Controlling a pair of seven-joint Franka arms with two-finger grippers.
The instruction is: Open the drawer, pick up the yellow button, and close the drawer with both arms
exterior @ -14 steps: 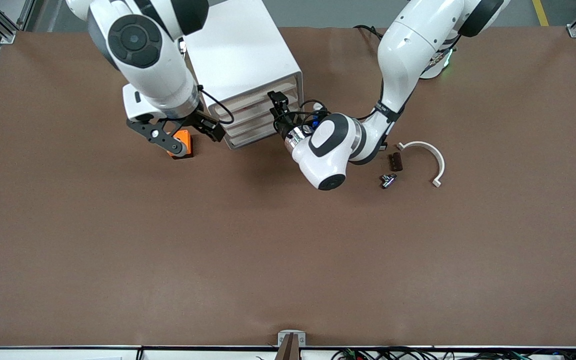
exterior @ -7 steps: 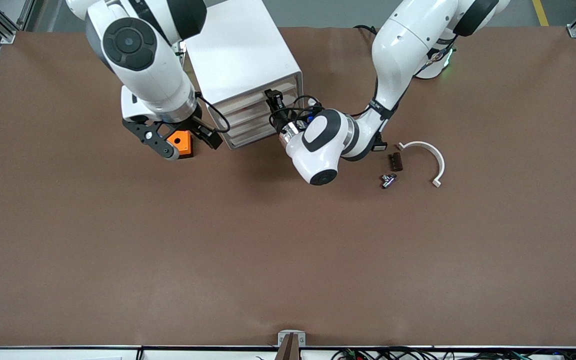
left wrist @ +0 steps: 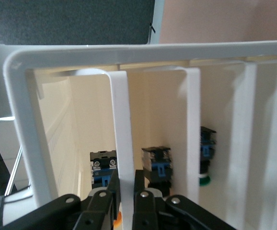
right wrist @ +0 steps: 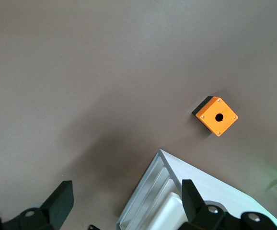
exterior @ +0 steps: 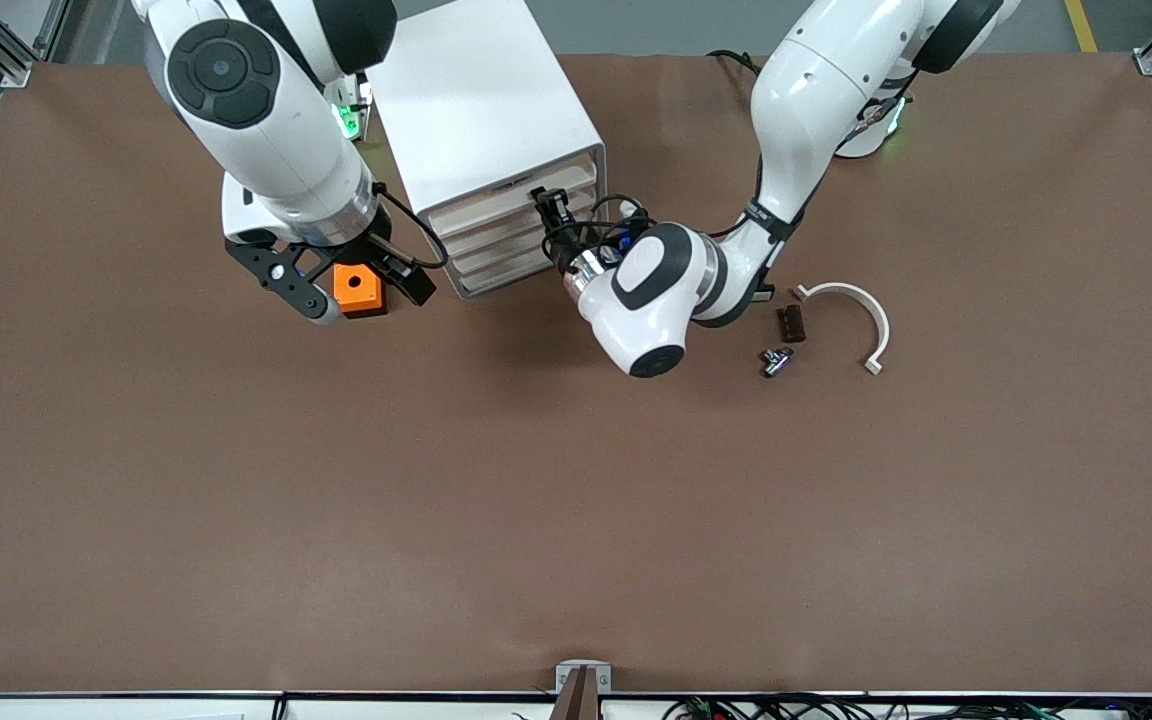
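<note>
A wide stretch of bare brown desk (exterior: 576,520) fills the lower half of the front view. Higher up, toward the left arm's end, lie three small things, each apart from the others: one metal part (exterior: 776,360), one dark block (exterior: 790,323) and one white curved clip (exterior: 851,310).

Toward the right arm's end, one orange cube (exterior: 356,288) seems in the front view to sit between the fingers of the right pincer (exterior: 356,295). The right wrist view shows the cube lying on the desk, clear of the cabinet's corner, with the pincer spread wide and empty above.

At the top stands one white cabinet (exterior: 481,110) with four drawers. Only the left wrist view looks inside: three black-and-blue parts stand there. The one nearest the fingers, with an orange glint beneath, looks like the button (left wrist: 102,168). The left pincer (left wrist: 125,189) is closed on a drawer lip (left wrist: 121,129).
</note>
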